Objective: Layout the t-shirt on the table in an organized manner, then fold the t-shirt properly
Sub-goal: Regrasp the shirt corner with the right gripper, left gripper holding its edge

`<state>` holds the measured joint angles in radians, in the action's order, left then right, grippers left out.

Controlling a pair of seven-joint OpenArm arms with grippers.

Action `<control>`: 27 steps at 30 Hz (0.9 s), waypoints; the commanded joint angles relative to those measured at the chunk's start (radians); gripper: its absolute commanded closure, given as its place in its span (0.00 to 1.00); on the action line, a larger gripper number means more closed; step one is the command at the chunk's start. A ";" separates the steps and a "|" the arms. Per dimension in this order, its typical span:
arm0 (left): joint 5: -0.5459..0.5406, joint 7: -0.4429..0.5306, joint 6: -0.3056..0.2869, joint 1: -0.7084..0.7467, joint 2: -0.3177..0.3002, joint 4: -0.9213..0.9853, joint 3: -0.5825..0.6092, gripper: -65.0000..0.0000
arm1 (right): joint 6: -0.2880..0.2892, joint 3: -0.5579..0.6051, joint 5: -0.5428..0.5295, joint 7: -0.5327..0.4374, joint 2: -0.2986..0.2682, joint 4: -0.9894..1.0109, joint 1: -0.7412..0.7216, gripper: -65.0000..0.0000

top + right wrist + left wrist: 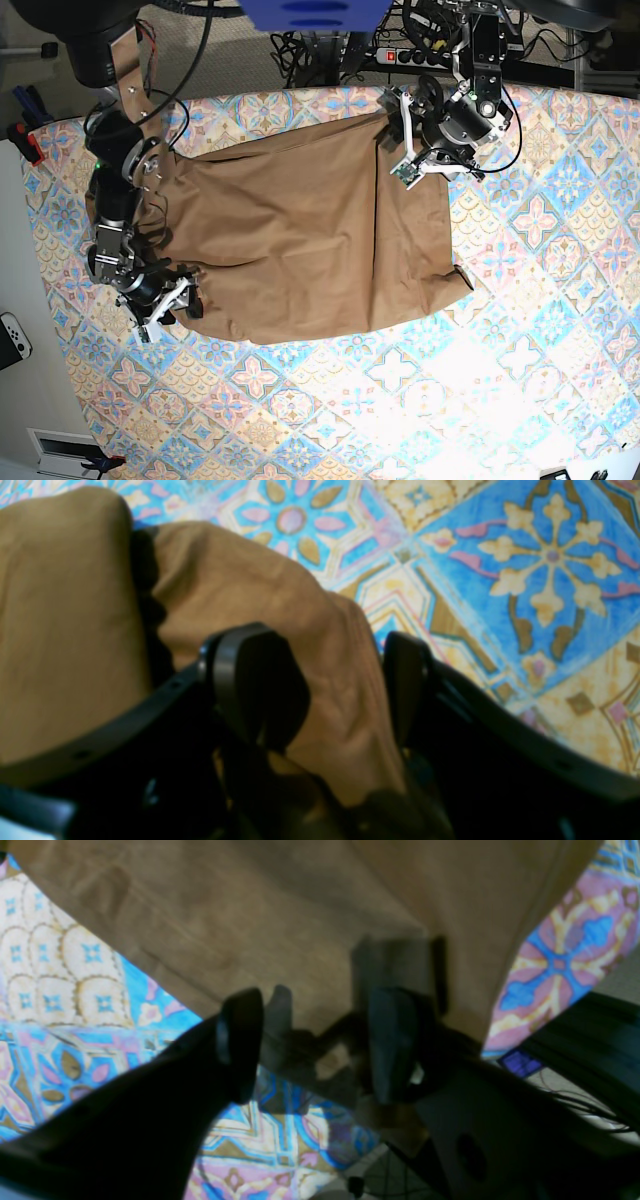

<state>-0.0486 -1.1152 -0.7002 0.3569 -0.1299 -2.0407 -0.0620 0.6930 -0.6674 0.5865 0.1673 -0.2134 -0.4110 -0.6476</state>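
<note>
Because the t-shirt [300, 240] is thin, limp cloth that sags and creases, it is probably best taken by hems and corners; it lies mostly spread on the near-right part of the counter [520, 330], one side doubled over. The right claw [345, 690] pinches a bunched edge at the shirt's far-right corner; the left claw [315, 1040] hangs with its jaws apart over the near edge, seemingly holding nothing. Blur hides seams, and no neck label is visible.
</note>
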 commanded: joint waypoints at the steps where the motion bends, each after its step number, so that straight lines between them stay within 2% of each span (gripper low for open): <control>1: -0.007 0.011 0.002 -0.008 -0.001 -0.021 -0.003 0.52 | 0.005 0.001 0.007 0.011 -0.021 -0.007 -0.022 0.45; 7: -0.007 0.011 0.002 -0.006 -0.001 -0.021 -0.002 0.52 | 0.005 0.019 0.022 0.011 -0.022 -0.004 -0.022 0.45; 13: -0.007 0.011 0.002 -0.006 -0.001 -0.021 -0.002 0.52 | 0.005 0.123 0.217 0.011 -0.017 -0.006 0.008 0.47; 15: -0.007 0.011 0.002 -0.006 -0.001 -0.021 -0.003 0.52 | 0.005 0.133 0.272 0.008 -0.017 -0.009 0.033 0.54; 17: -0.007 0.011 0.002 -0.006 -0.001 -0.021 -0.003 0.52 | 0.005 0.130 0.304 0.010 -0.017 -0.009 0.033 0.66; 22: -0.007 0.011 0.002 -0.006 -0.001 -0.021 -0.003 0.52 | 0.005 0.130 0.306 0.011 -0.017 -0.009 0.033 0.97; 23: -0.007 0.011 0.002 -0.006 -0.001 -0.021 -0.003 0.52 | 0.005 0.128 0.306 0.011 -0.017 -0.009 0.033 1.00; 27: -0.007 0.011 0.002 -0.008 -0.001 -0.021 -0.002 0.52 | 0.005 0.096 0.303 0.011 -0.017 -0.013 0.033 1.00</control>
<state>-0.0483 -1.1152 -0.7002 0.3546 -0.1303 -2.0411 -0.0620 0.7006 -0.5735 0.8051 0.0654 -0.2188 -0.4301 -0.6235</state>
